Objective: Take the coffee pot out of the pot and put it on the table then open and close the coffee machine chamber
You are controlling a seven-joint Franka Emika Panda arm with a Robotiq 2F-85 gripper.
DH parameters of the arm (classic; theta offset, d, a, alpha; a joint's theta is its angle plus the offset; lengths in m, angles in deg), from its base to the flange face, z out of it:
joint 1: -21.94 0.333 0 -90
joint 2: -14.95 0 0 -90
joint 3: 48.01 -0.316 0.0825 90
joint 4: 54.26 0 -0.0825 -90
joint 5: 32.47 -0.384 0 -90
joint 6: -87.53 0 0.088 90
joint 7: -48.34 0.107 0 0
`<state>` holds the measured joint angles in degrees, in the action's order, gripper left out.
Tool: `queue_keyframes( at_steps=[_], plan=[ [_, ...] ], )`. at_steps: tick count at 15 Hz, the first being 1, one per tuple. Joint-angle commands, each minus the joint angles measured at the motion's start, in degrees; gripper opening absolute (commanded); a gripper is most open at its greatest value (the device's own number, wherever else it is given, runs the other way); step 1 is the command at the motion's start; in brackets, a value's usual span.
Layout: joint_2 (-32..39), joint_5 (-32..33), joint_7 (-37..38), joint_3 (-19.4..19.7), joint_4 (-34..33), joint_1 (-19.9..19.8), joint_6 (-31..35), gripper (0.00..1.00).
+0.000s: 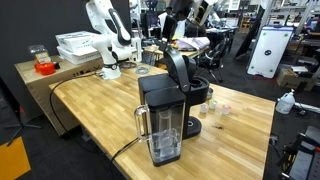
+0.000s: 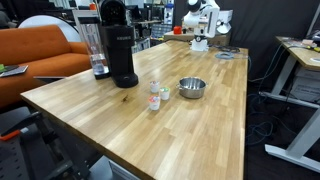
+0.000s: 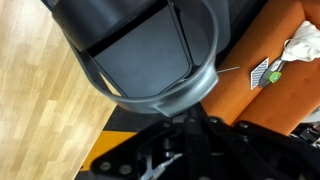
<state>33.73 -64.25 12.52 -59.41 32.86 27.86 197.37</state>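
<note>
**A:** Which way does the lid lie from the gripper?

**B:** Straight ahead of it. In the wrist view the gripper (image 3: 190, 150) is a dark blur at the bottom edge. The lid (image 3: 150, 55) fills the frame above it, with its rounded front turned toward the gripper. They are touching or just apart; I cannot tell which.

**A:** And the jaws?

**B:** Closed tight, with nothing visible between them. I judge the lid would be nudged or hooked with the closed tips, not pinched.

**A:** How does the lid's long axis run?

**B:** From the rounded front back to the hinge, so it points away from the gripper. As I read it, the next move must swing in an arc about that rear hinge, not go in a straight line.

**A:** Is the lid up or down?

**B:** Up. In the first exterior view the lid stands raised open above the machine (image 1: 165, 105).

**A:** Where does the machine stand?

**B:** At the edge of the table (image 2: 200, 130) on the side of the sofa (image 2: 35, 50). Its clear tank (image 1: 160, 135) is at its side.

**A:** What about materials?

**B:** The lid is smooth, hard black plastic with a grey band curving round the front. It is probably slippery under metal tips. The table is matte light wood in planks. The pot (image 2: 192, 88) is shiny metal, round and open. It sits mid-table, well apart from the machine, and the three items just beside it are too small to name.
</note>
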Motion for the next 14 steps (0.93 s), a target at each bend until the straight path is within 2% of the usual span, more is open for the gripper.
queue_keyframes(
  at_steps=[1, 14],
  plan=[
    [-1.5, 0.5, 0.5, -0.9, 0.5, -0.6, -3.1, 0.0],
    [-0.9, 1.2, 1.6, -1.3, -0.4, 0.4, -5.2, 0.0]
  ],
)
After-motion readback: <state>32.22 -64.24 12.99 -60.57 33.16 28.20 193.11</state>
